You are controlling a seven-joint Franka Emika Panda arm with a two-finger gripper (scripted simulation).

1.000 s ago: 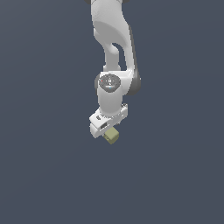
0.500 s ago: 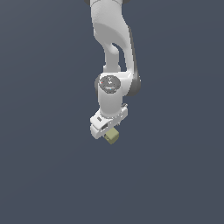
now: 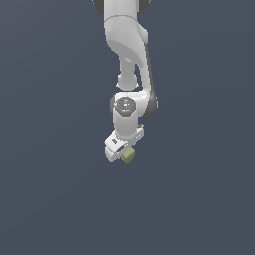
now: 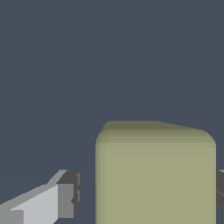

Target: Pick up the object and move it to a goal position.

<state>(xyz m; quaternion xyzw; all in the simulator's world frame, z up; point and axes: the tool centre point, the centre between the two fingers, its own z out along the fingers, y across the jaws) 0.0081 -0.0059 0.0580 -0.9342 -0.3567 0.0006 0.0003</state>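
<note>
The khaki cube (image 3: 128,157) sits just under the white hand of the arm in the exterior view. In the wrist view the cube (image 4: 155,175) fills the space between the fingers. One fingertip (image 4: 68,199) stands a small gap away from one side of the cube. The other fingertip (image 4: 220,190) shows only as a sliver at the cube's opposite side. My gripper (image 3: 124,154) straddles the cube with its jaws on either side, not closed on both faces. Whether the cube rests on the ground cannot be told.
Plain dark blue-grey ground (image 3: 199,199) surrounds the arm on all sides. No goal marker or other object shows in either view.
The arm's wrist has come down a little over the cube. The cube has stayed nearly in the same place.
</note>
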